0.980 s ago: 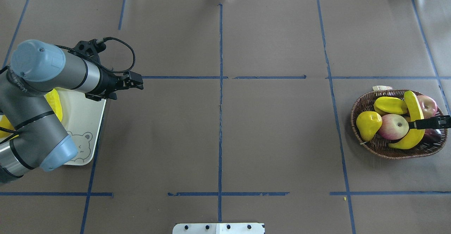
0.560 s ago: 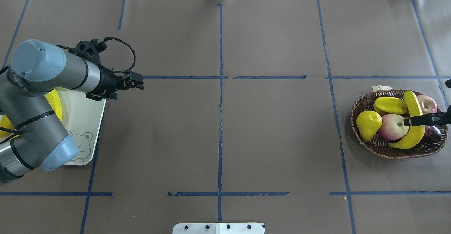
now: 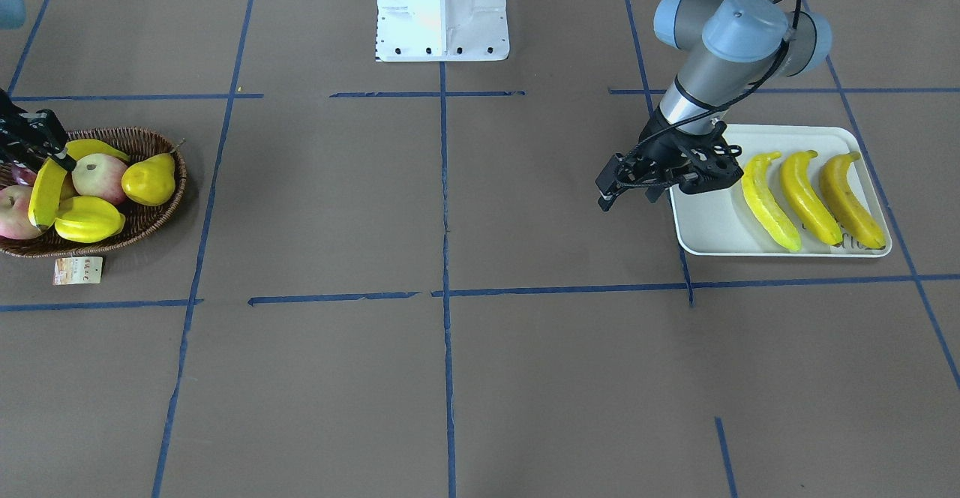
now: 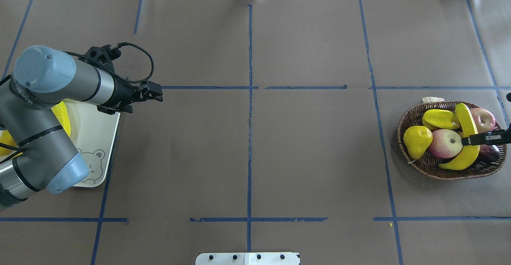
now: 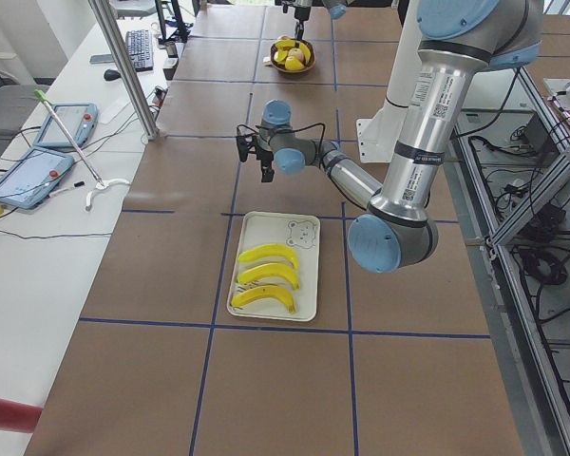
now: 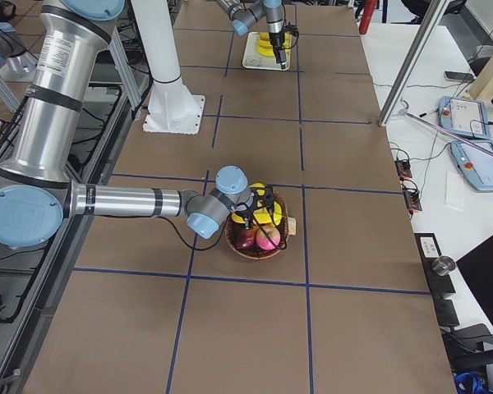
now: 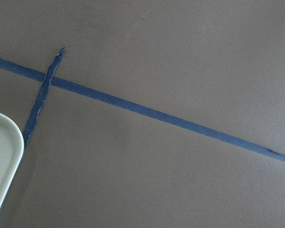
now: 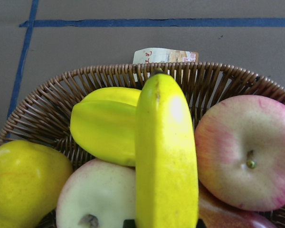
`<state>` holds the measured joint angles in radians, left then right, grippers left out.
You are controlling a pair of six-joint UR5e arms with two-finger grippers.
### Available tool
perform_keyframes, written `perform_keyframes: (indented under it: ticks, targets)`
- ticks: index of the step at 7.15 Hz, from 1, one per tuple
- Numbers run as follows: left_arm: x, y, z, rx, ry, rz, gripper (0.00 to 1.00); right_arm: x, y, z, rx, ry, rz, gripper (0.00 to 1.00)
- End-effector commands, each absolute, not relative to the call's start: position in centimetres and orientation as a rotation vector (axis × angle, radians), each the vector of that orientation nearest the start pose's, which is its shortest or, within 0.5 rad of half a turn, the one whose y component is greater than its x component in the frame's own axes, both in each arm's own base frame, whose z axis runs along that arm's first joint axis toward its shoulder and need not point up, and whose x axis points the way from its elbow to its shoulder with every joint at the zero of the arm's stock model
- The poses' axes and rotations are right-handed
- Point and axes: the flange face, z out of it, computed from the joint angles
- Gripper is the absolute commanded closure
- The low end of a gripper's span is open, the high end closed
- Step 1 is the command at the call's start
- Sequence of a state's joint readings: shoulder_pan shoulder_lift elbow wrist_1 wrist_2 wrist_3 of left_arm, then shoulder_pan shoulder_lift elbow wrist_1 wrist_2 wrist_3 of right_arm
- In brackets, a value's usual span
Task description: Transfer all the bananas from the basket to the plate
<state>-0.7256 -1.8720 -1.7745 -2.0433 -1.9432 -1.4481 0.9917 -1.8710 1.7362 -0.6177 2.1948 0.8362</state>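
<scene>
Your right tool [image 4: 465,140] lies across the last banana [image 4: 463,115], in the basket [image 4: 411,117] at 3 o'clock — clenched or not, I cannot tell — so pinch it firmly mid-length and lift clear of the apples [image 4: 445,143] before heading to the plate [image 4: 96,137] at 9 o'clock.

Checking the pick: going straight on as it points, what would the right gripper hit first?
Most likely the banana in the basket, just beneath it; the right gripper may be touching it.

Reaching into the basket [image 4: 407,115] with right gripper [image 4: 466,140] closing on a banana [image 4: 469,155]; holding left gripper [image 4: 159,93] parted, far off.
</scene>
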Motion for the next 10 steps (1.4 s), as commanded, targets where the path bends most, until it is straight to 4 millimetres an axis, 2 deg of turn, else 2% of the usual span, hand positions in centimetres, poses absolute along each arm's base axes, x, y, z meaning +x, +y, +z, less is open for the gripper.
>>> perform_keyframes:
  ticks: [1,3,4,5,6,8,9,10]
  targets:
    - [38.7,-47.3,34.3,0.09,1.032,-0.366,0.0,-12.8,-36.8,59.5,0.195,-1.026,-0.018,1.0]
    - [38.8,-47.4,34.1,0.091,1.035,-0.364,0.0,-7.0,-37.4,55.6,0.195,-1.185,0.015,1.0]
    - [38.9,-47.5,34.1,0.09,1.034,-0.364,0.0,-5.4,-38.6,53.0,0.22,-1.251,-0.004,1.0]
    - [39.1,-47.6,34.2,0.089,1.032,-0.365,0.0,-5.8,-39.9,51.3,0.256,-1.262,-0.025,1.0]
    - [39.4,-47.9,32.8,0.097,1.053,-0.36,0.0,-9.0,-43.1,47.2,0.292,-1.296,-0.112,1.0]
    - [39.7,-48.1,29.1,0.085,1.124,-0.407,0.0,-18.8,-46.6,40.0,0.281,-1.318,-0.129,1.0]
    - [39.5,-47.9,27.1,0.071,1.172,-0.443,0.0,-24.5,-46.7,36.4,0.269,-1.343,-0.101,1.0]
    - [39.3,-47.8,25.2,0.064,1.256,-0.471,0.0,-30.2,-45.7,33.4,0.282,-1.36,-0.075,1.0]
